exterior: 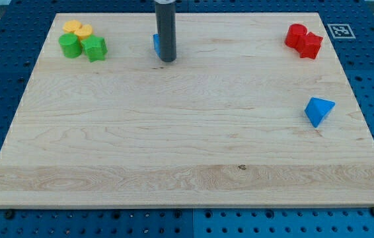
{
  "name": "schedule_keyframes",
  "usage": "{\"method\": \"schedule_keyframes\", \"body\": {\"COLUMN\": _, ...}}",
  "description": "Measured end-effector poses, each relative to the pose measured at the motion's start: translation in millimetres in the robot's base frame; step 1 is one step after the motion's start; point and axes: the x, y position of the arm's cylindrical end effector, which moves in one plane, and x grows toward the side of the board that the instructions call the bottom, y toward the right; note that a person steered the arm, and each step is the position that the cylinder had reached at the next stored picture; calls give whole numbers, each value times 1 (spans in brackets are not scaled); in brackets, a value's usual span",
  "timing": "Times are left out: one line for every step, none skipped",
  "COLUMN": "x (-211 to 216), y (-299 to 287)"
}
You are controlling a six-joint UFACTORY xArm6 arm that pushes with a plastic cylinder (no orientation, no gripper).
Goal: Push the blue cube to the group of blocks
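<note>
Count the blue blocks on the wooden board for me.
2: a blue cube at the view's top, mostly hidden behind my tip, and a blue triangular block at the view's right.

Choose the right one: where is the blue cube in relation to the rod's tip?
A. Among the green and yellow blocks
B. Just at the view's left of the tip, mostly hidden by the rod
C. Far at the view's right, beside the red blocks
B: only a sliver of the blue cube shows left of my tip.
</note>
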Motion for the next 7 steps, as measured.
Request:
{"method": "schedule_keyframes", "body": {"x": 0, "y": 13}}
{"method": "schedule_keyframes", "body": {"x": -15, "y": 27}}
{"method": "schedule_keyframes", "body": {"x": -34, "y": 23}}
{"method": "schedule_keyframes", "body": {"x": -50, "y": 11}}
{"method": "schedule_keyframes", "body": {"x": -57, "y": -15}}
{"method": "schedule_keyframes", "body": {"x": -58, "y": -41}}
{"method": "schedule_keyframes", "body": {"x": -59, "y": -65}}
